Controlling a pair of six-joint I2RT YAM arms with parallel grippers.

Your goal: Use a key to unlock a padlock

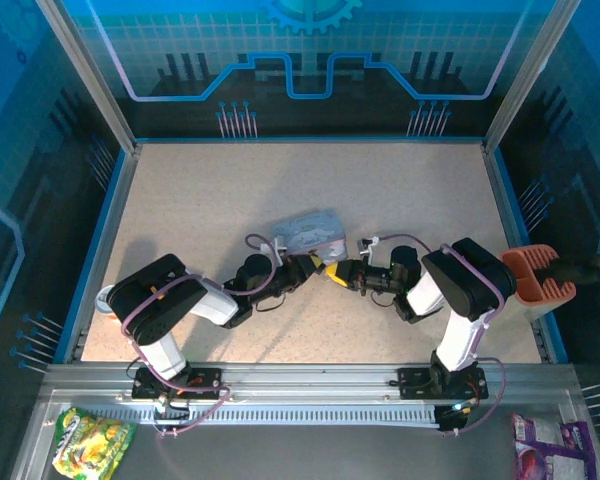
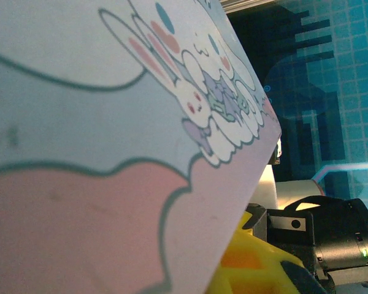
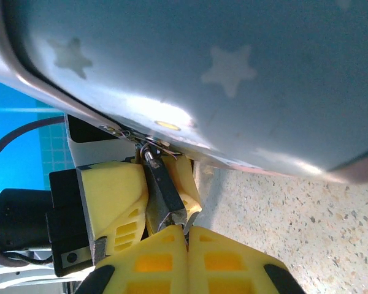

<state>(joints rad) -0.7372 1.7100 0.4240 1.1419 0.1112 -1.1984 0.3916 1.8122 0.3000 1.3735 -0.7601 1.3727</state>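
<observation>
Nothing readable here, folks
The tin [image 2: 110, 122] only has cartoon critters and stars, and the yellow-green packet's [image 1: 92, 438] print is too blurry.

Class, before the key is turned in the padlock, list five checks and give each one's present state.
1. Padlock hangs from the tin at its clasp: ok.
2. Left end effector clamps the padlock between its yellow fingers: ok.
3. Right end effector shut: ok.
4. Key in its grip: cannot tell; a grey sliver shows at the tips.
5. Key seated in the keyhole: cannot tell.
</observation>
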